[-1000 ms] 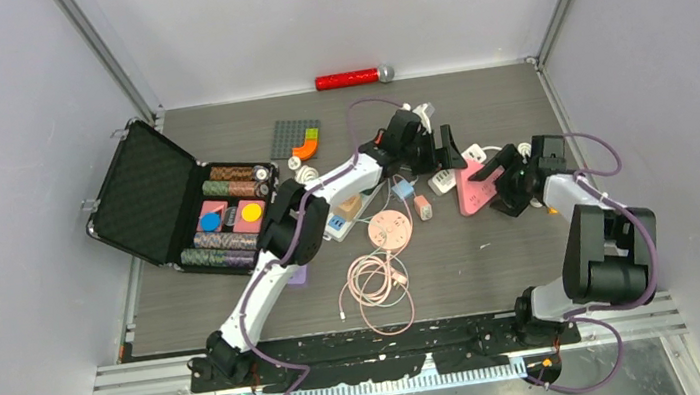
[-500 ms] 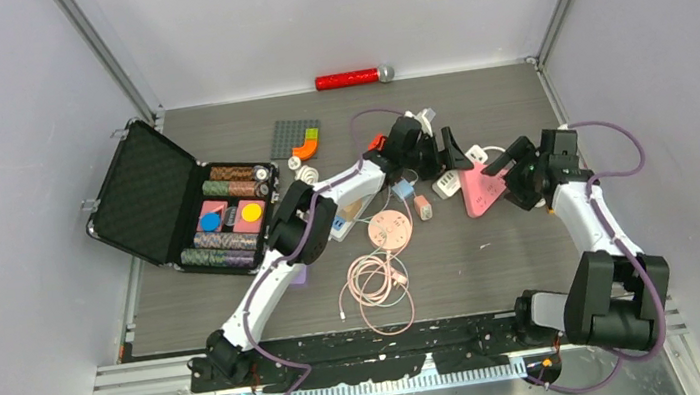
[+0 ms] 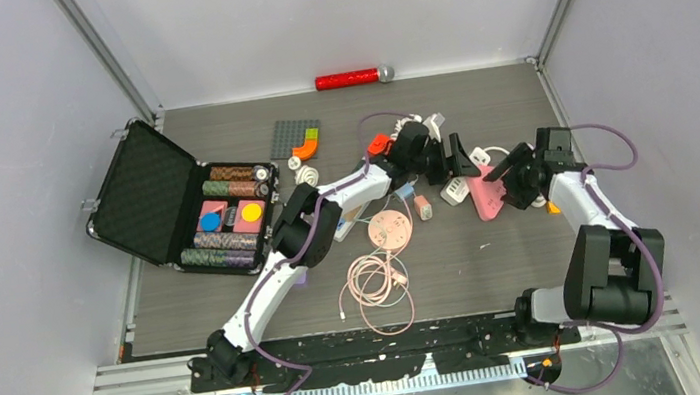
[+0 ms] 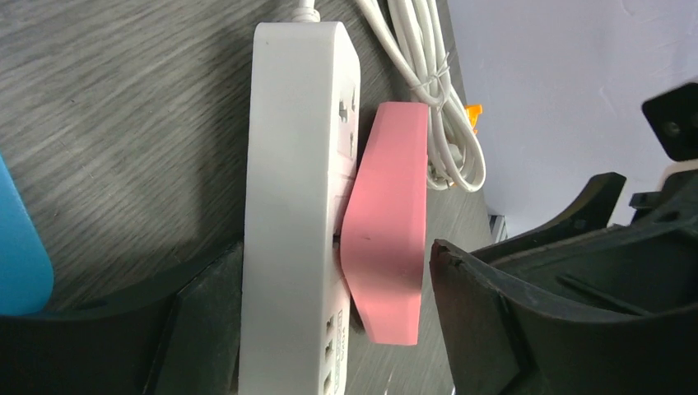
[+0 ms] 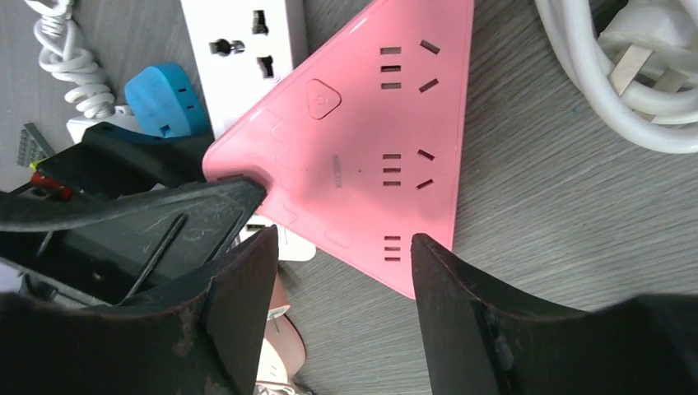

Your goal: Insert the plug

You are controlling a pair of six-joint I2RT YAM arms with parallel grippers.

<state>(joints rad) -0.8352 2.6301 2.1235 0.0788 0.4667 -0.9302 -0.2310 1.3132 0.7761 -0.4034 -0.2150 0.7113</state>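
A white power strip (image 4: 296,206) lies between my left gripper's (image 4: 337,247) open jaws. A pink triangular socket block (image 4: 387,222) is pressed against its socket face. In the right wrist view the pink block (image 5: 362,140) leans tilted with its sockets toward the camera, just ahead of my open, empty right gripper (image 5: 343,239). A white plug with metal prongs (image 5: 650,49) lies on its coiled cable at the top right, held by nothing. In the top view the left gripper (image 3: 452,160) and right gripper (image 3: 504,173) flank the pink block (image 3: 487,193) and the strip (image 3: 453,190).
A blue adapter (image 5: 165,103) lies beside the strip. A pink round disc (image 3: 389,227) and a coiled pink cable (image 3: 374,283) lie nearer the bases. An open black case (image 3: 140,198) of coloured chips stands at the left. A red microphone (image 3: 352,78) lies at the back wall.
My left gripper has moved right and now straddles the white strip. My right arm has barely moved. The pink block has shifted right and turned against the strip.
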